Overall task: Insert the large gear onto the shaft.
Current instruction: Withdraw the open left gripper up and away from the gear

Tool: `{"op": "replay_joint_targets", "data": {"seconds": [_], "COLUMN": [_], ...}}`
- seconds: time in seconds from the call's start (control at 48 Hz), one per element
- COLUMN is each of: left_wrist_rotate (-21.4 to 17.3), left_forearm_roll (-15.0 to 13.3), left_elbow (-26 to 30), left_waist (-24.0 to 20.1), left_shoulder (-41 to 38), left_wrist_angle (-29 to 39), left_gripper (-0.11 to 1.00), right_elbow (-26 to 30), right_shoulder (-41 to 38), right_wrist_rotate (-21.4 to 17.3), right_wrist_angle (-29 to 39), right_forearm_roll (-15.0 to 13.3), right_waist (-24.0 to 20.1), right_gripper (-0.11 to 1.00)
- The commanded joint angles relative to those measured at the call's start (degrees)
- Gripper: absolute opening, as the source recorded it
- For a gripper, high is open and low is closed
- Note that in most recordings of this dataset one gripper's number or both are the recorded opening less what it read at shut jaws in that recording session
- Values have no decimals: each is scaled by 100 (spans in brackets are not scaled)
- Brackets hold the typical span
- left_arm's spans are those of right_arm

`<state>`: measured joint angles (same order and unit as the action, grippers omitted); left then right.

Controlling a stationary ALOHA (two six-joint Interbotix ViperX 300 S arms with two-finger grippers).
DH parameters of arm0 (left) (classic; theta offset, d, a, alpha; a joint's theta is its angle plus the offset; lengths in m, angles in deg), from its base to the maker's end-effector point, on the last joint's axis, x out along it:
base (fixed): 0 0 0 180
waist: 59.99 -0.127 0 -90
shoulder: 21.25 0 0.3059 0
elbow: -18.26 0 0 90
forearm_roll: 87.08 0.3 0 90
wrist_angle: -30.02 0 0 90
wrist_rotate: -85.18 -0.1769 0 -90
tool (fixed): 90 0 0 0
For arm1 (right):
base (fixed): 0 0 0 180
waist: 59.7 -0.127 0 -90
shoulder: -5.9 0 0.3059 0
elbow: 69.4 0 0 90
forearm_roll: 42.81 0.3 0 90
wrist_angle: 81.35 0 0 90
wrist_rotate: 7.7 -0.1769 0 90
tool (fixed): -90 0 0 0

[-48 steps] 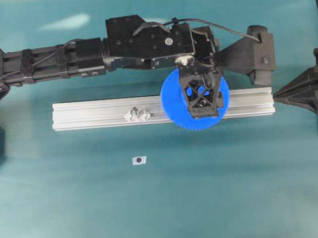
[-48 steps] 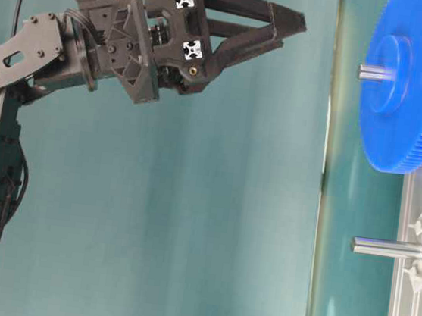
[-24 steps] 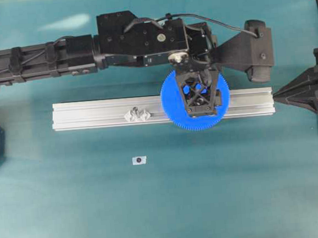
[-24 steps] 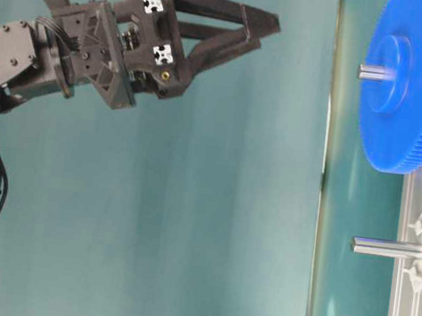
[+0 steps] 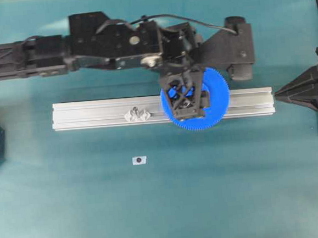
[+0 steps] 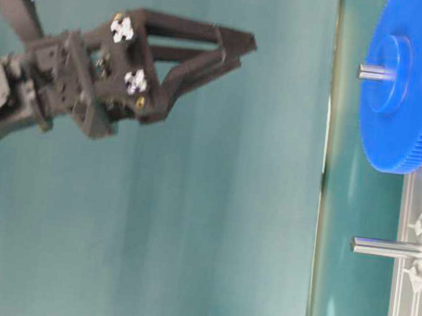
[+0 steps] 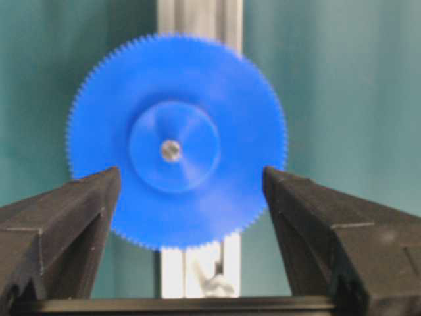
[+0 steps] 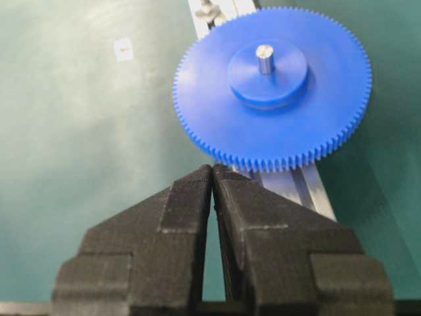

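From overhead, the large gear point(image 5: 196, 99) sits flat on the silver rail point(image 5: 92, 114) right of centre, with the left tool point(image 5: 189, 110) hanging over its left half, while the right tool point(image 5: 278, 93) waits at the right edge, beyond the rail's end. At table level, the left tool point(image 6: 243, 46) hangs upper-left of middle, well apart from the gear point(image 6: 410, 85) at upper right, threaded on the shaft point(image 6: 372, 72). Left wrist view: fingers point(image 7: 62, 227) spread wide either side, touching nothing, the gear point(image 7: 176, 139) centred between them; right wrist view: the right tool point(image 8: 212, 172) pressed together, empty, just below the gear point(image 8: 272, 89).
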<state>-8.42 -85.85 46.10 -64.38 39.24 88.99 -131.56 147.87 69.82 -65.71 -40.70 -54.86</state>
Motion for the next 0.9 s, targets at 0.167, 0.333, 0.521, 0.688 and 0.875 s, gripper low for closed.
{"op": "replay_joint_targets", "data": {"seconds": [0.167,0.333,0.521,0.688,0.875], "left_wrist_rotate": [185,281,431,448,483], "left_forearm_roll": [0,0,0,0,0], "left_elbow": [-563,-914,-1099,-1204,-1494], "left_waist": [62,70,123,141,141], "left_shoulder": [747,976,1028,1134,1345], "left_wrist_angle": [-598,-932,-967,-1125,-1415], "left_gripper": [83,83,83,83,83], "right_elbow": [44,35,35,26,26], "right_shoulder": [-26,-26,-18,0,0], "right_wrist_rotate": [-62,-62,-62,-62,-70], "right_wrist_angle": [18,18,0,9,9], "right_forearm_roll": [0,-9,0,-9,0], "right_waist": [18,18,18,18,18], "right_gripper": [14,14,14,14,14]}}
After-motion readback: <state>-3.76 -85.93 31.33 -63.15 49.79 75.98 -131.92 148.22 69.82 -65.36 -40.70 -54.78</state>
